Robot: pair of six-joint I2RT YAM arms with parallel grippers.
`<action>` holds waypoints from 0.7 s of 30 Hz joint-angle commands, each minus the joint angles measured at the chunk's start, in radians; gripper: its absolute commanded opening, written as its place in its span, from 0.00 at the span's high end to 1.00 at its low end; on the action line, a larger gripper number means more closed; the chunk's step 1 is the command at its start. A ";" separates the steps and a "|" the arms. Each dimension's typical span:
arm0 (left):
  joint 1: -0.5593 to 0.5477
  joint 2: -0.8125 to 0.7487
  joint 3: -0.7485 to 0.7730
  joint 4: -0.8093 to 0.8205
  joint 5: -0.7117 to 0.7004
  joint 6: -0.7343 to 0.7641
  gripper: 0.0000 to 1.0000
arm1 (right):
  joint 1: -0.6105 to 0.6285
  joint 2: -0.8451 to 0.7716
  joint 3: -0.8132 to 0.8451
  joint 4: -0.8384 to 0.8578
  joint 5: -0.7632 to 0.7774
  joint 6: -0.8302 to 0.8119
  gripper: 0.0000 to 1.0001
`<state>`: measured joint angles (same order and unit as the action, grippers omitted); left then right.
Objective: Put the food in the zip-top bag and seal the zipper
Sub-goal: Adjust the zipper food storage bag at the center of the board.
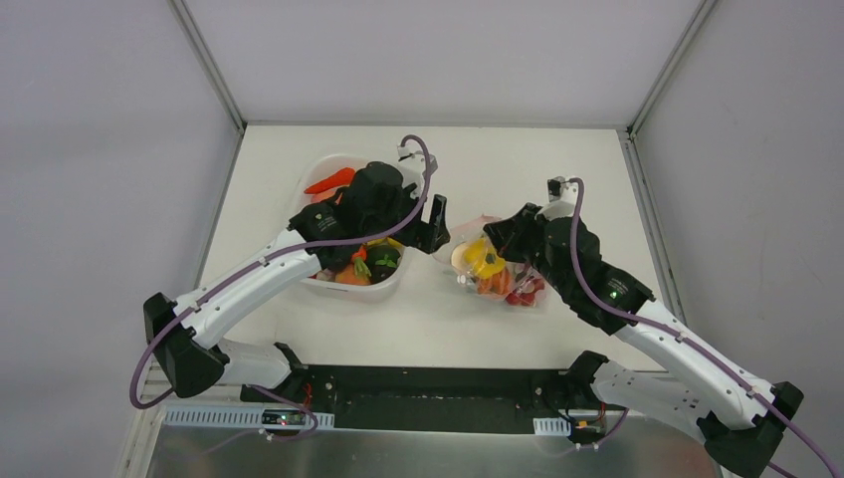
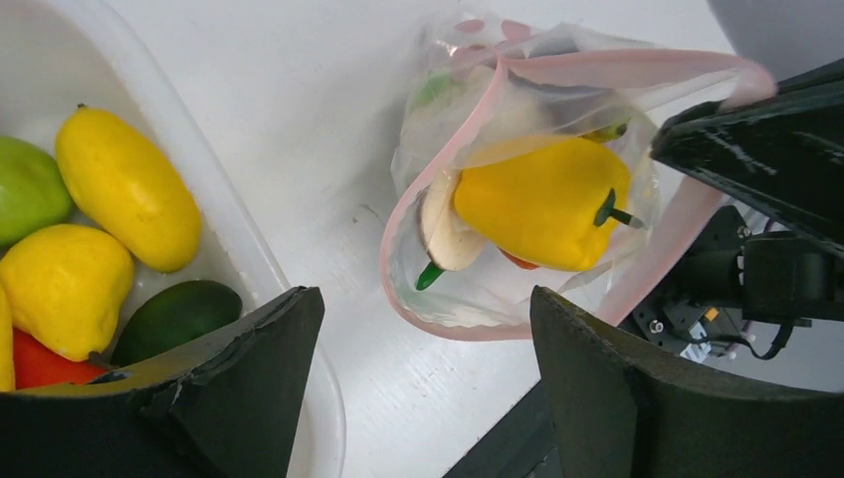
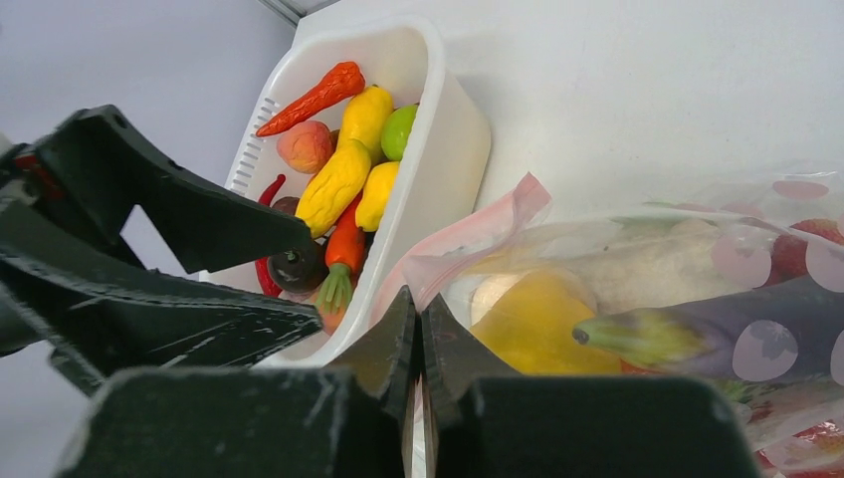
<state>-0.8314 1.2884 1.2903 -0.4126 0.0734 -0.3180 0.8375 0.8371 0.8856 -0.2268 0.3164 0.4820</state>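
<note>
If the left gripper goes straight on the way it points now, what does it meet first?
Probably the zip-top bag, at its open mouth, with the yellow pepper just inside; depth is unclear.

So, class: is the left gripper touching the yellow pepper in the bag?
Apart. The left wrist view shows the left gripper open, bare table between its fingers and the yellow pepper lying inside the zip-top bag.

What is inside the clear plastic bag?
Inside the bag lie a yellow pepper, a white piece and a purple eggplant. Under the pepper something red shows, but it is mostly covered.
</note>
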 commanded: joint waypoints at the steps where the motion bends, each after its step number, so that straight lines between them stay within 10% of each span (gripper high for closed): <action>1: 0.011 0.047 -0.006 -0.016 0.051 -0.007 0.21 | -0.001 -0.008 0.013 0.084 -0.019 0.006 0.97; 13: 0.021 0.235 0.090 -0.086 0.026 -0.033 0.32 | -0.003 -0.029 0.015 0.078 -0.027 0.004 0.97; 21: 0.025 0.200 0.092 0.018 0.113 -0.049 0.97 | -0.002 -0.041 0.009 0.075 -0.024 -0.002 0.97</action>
<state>-0.8162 1.5463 1.3434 -0.4717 0.1349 -0.3592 0.8371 0.8265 0.8856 -0.2287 0.2985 0.4820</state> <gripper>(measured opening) 0.165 0.034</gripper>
